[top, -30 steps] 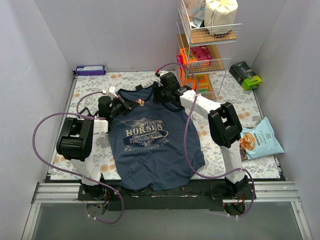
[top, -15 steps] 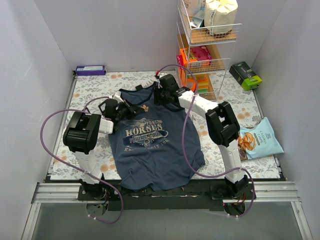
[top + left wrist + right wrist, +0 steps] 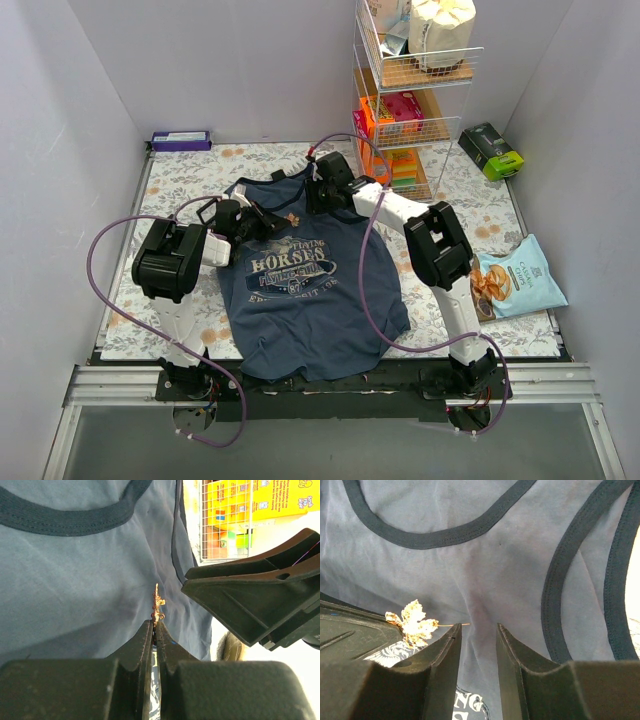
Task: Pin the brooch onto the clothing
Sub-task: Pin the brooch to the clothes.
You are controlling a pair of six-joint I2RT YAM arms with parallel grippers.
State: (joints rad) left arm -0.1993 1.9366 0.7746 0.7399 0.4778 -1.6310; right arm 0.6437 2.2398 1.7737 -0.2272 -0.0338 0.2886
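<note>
The clothing, a navy tank top with a pale "HORSES" print, lies flat on the table. My left gripper is shut on the brooch, a small gold leaf with a thin pin. In the left wrist view the brooch sticks out edge-on past the closed tips of the left gripper, just above the cloth. My right gripper hovers below the neckline with its jaws apart, straddling a raised fold of the cloth. The brooch is just left of its left finger, pin pointing at it.
A wire shelf rack with colourful boxes stands behind the right arm. A green box and a snack bag lie at the right. A purple box sits at the back left. Purple cables loop round both arms.
My left arm has carried the brooch right, closer to the right gripper. The right gripper's jaws have narrowed over the fold of cloth.
</note>
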